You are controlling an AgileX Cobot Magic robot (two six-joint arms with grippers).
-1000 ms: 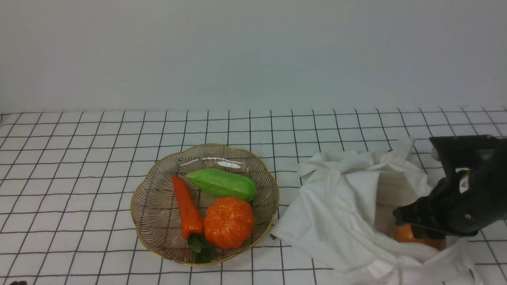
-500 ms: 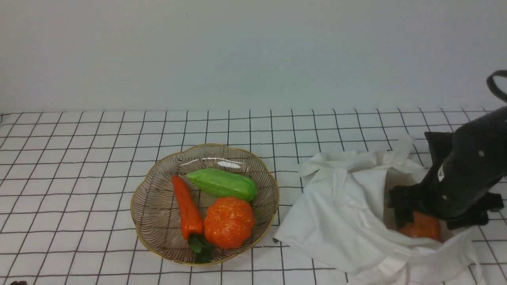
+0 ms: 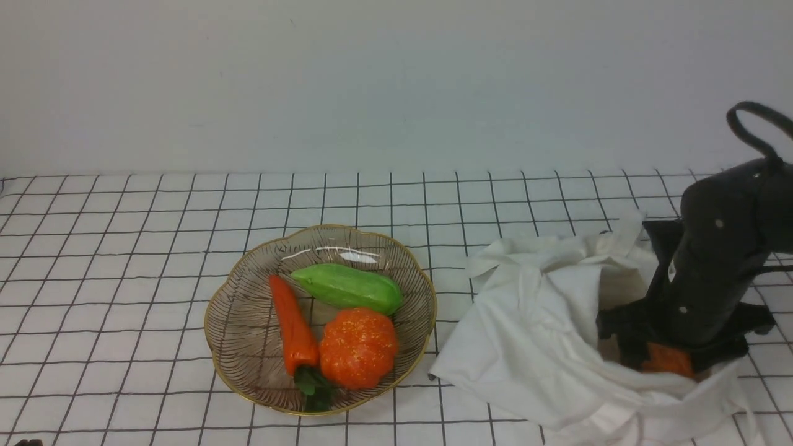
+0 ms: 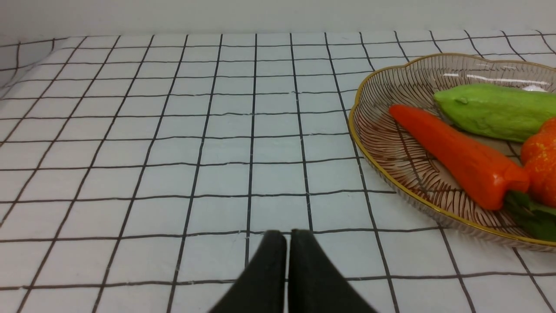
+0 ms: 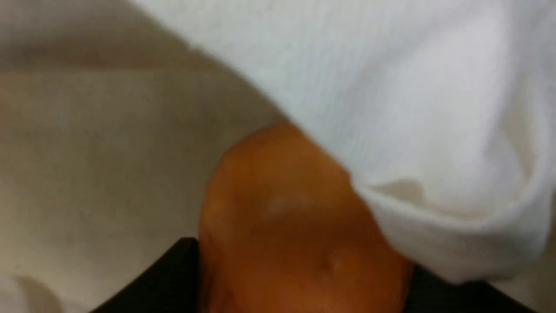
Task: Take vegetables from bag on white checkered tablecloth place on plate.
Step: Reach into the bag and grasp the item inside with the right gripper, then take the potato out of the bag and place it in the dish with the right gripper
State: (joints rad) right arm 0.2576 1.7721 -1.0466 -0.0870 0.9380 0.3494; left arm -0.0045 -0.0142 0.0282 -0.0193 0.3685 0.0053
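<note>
Brown-orange potato between right gripper's fingers, inside cloth bag

White soft cloth forms the bag (image 3: 526, 322), which lies slumped on the checked tablecloth (image 3: 124, 266) at the right of the front view. The potato (image 5: 282, 195) sits inside it, near the mouth. The right gripper (image 5: 304, 261) reaches in from above, one finger against each side of the potato; its jaws are closed on the potato, with no gap seen at either flank in the right wrist view. The lower ends of the fingers are hidden in that view.

Edges: a fold of the bag's rim hangs over part of the potato and crosses close by one finger. In the front view, the near rim runs in front of the potato and covers its lower part. Bare lining shows beside the potato, on the side away from the fold.

The plate (image 3: 248, 371) stands to the left of the bag, apart from it, with a strip of tablecloth between. It holds a green vegetable (image 3: 347, 288), a carrot (image 3: 294, 325) and a pumpkin (image 3: 359, 348). Bare glass shows along its left side. The left gripper (image 4: 287, 237) is closed, its tips together above open tablecloth, well apart from the bag.
</note>
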